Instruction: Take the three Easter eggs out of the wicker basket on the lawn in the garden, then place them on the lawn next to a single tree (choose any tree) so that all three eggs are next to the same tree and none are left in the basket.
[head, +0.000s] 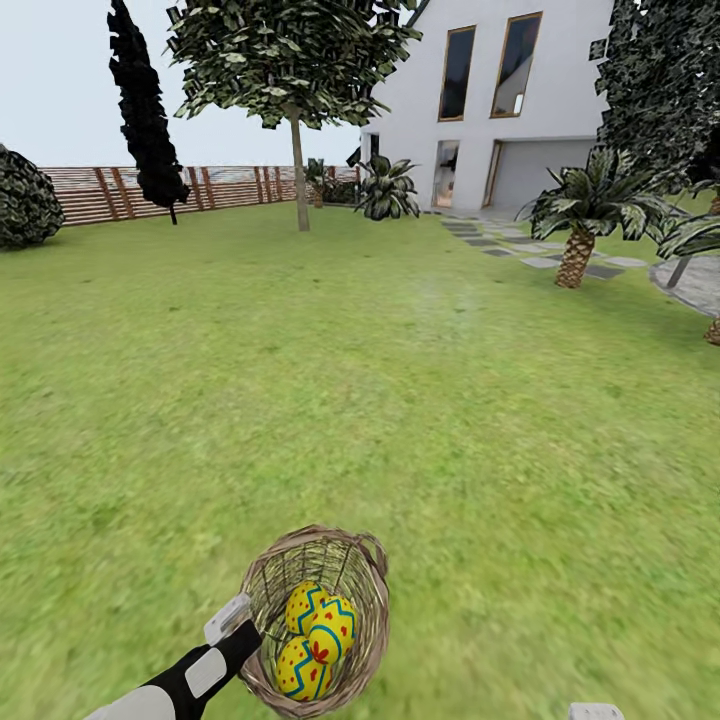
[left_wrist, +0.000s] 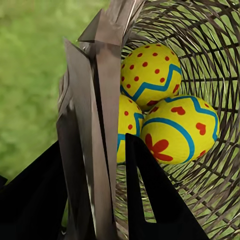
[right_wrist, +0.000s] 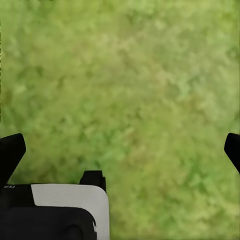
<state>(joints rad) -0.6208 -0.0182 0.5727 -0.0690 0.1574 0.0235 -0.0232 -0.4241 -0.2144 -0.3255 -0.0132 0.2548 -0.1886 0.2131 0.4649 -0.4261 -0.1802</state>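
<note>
The wicker basket (head: 352, 575) sits low in the head view, tilted, with its mouth facing me. Three Easter eggs lie inside it: one (head: 303, 603) at the back, one (head: 334, 628) in the middle, one (head: 300, 670) nearest. My left gripper (head: 247, 622) is shut on the basket's rim. In the left wrist view its fingers (left_wrist: 150, 200) straddle the woven wall (left_wrist: 100, 100), with the eggs (left_wrist: 180, 130) just beyond. My right gripper (right_wrist: 123, 145) hangs open over bare lawn (right_wrist: 150, 75). The tree (head: 298, 175) stands far off across the lawn (head: 350, 380).
A dark conical tree (head: 145, 110) and a round shrub (head: 22, 200) stand by the slat fence (head: 100, 190) at far left. A palm (head: 576, 250), grey stepping stones (head: 520, 245) and the white house (head: 500, 90) are at far right. Open grass lies between.
</note>
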